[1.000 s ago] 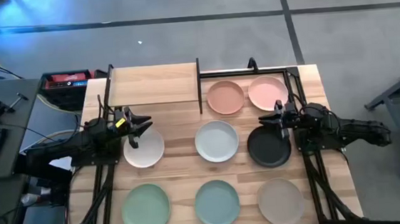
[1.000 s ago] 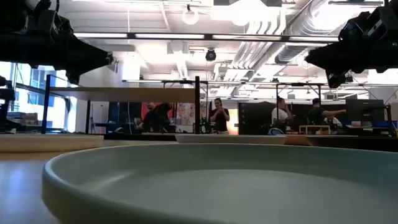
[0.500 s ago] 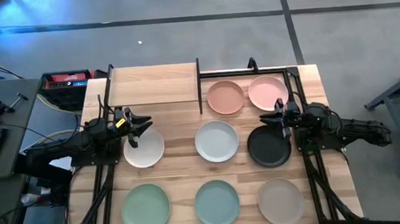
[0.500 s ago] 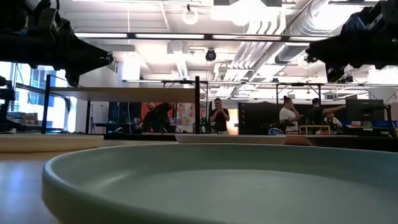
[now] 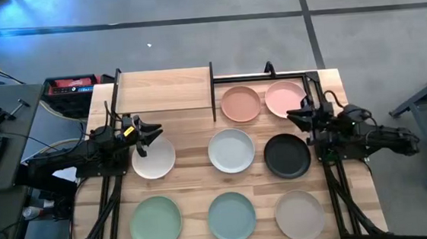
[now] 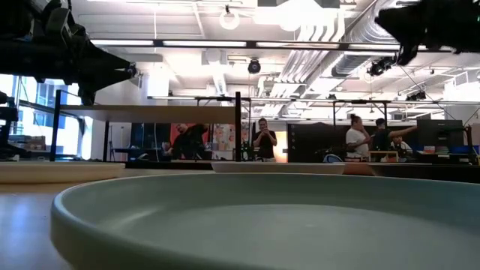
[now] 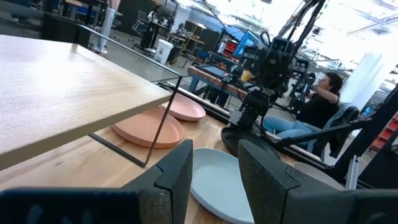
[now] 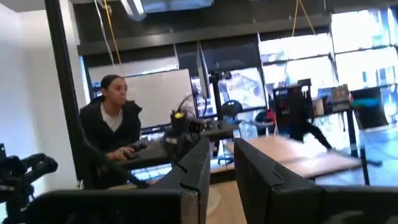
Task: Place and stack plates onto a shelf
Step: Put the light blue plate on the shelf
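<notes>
Several round plates lie flat on the tabletop in the high view: white [image 5: 153, 158], pale blue [image 5: 231, 150], black [image 5: 287, 156], salmon [image 5: 240, 103], pink [image 5: 283, 97], green [image 5: 155, 222], teal [image 5: 231, 216] and beige [image 5: 299, 214]. The shelf [image 5: 164, 90] stands at the far left with nothing on it. My left gripper [image 5: 153, 132] hovers open over the white plate's far edge. My right gripper [image 5: 294, 116] hangs raised between the pink and black plates, with a narrow gap between its fingers [image 8: 222, 165].
A black metal frame [image 5: 213, 89] borders the shelf and the far plates. In the left wrist view the shelf board [image 7: 62, 87] reaches over the salmon plate [image 7: 149, 132]. The teal plate [image 6: 247, 217] fills the low view. People stand in the room behind.
My right gripper has risen and moved from over the black plate's far rim toward the far edge, ending near the pink plate. No plate has moved.
</notes>
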